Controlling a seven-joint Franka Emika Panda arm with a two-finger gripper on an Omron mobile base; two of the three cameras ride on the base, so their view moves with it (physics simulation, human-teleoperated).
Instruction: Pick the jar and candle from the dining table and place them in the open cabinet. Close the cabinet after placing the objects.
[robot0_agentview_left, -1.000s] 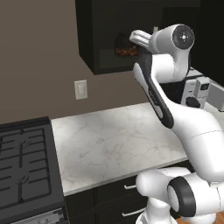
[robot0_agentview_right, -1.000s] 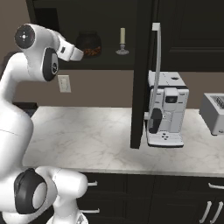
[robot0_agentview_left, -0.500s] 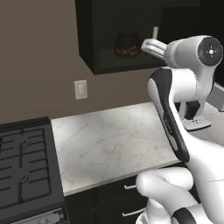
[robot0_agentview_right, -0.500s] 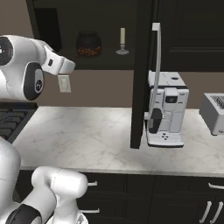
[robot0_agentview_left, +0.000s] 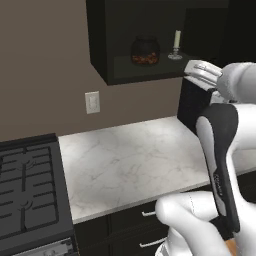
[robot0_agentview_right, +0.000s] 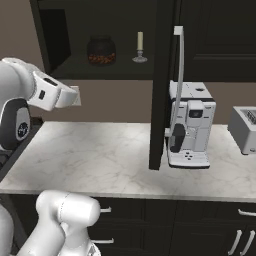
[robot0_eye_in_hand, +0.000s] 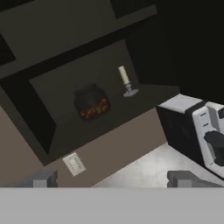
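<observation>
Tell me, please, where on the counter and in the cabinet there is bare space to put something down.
The marble counter is bare from the stove to the coffee machine. In the cabinet, the shelf is free left of the jar. It is also free around the jar and candle by the open door.

One jar (robot0_agentview_right: 101, 50), one candle (robot0_agentview_right: 140, 46), one cabinet (robot0_agentview_right: 107, 72), one coffee machine (robot0_agentview_right: 190, 125), one toaster (robot0_agentview_right: 244, 129)

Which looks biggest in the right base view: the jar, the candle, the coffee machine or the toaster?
1. coffee machine
2. toaster, cut off by the picture's edge, so unsure
3. jar
4. candle, thinnest

The jar and candle stand farther back, so they look smaller.
</observation>
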